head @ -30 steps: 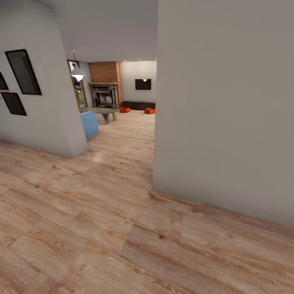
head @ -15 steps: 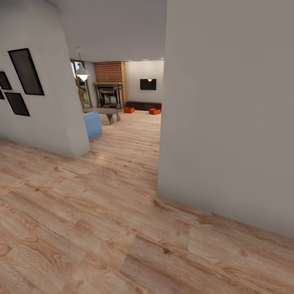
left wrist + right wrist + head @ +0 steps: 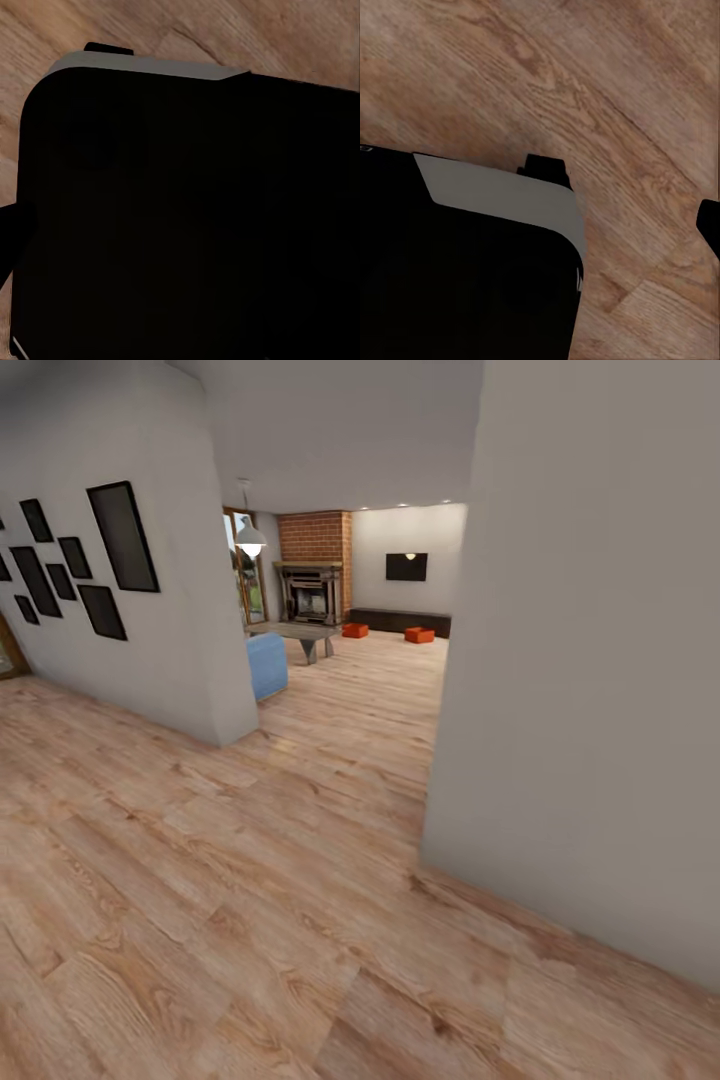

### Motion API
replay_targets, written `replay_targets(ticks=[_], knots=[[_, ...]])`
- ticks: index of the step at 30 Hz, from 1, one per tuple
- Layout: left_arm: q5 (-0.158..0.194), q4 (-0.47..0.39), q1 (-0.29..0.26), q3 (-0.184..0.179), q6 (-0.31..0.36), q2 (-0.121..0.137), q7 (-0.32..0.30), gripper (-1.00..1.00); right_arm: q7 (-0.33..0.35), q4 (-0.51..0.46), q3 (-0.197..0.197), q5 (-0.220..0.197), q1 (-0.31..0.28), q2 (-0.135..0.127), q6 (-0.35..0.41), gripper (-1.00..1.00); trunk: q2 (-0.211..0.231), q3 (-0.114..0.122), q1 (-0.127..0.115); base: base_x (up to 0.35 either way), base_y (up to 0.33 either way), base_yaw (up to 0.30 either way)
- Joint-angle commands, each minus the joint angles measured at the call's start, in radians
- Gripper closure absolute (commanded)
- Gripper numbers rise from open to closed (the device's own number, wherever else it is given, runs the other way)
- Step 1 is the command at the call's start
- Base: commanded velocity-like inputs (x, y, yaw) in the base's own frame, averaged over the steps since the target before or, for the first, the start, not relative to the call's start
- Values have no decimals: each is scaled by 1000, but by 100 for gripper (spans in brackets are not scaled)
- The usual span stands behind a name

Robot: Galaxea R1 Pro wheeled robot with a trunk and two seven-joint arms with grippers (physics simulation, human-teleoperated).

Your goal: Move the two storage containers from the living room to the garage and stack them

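Observation:
Two orange-red storage containers (image 3: 355,630) (image 3: 419,635) sit far off on the living room's light wood floor, in front of a long low dark bench (image 3: 400,621). Above the bench hangs a black TV (image 3: 406,567), with a red-brick fireplace (image 3: 312,565) to its left. I see them through an opening between two white walls. In the left wrist view a black part of the robot's body (image 3: 187,217) covers the wood planks. The right wrist view has the same black body (image 3: 457,285) over wood floor, and a dark sliver (image 3: 709,225) at the frame edge that may be a fingertip.
A white wall corner (image 3: 215,660) with several dark picture frames (image 3: 122,536) stands at the left. A large white wall (image 3: 580,710) closes the right. Between them the plank floor runs past a blue seat (image 3: 266,665), a low grey table (image 3: 295,632) and a pendant lamp (image 3: 250,540).
The whole head picture has slid to the right, so the camera has turned left. More picture frames show on the left wall. The containers have not moved.

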Motion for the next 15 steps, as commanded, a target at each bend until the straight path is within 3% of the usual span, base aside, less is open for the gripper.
replay_targets(ticks=[1, 15], knots=[[7, 0, 0, 1, -2, 0, -2, -100, -1, 3, 8, -9, -1, 1, -5, -100, 0, -1, 1, 321, 0, 253], [7, 0, 0, 1, -2, 0, -2, -100, -1, 3, 8, -8, -1, 1, -5, -100, 0, -1, 1, 321, 0, 253]])
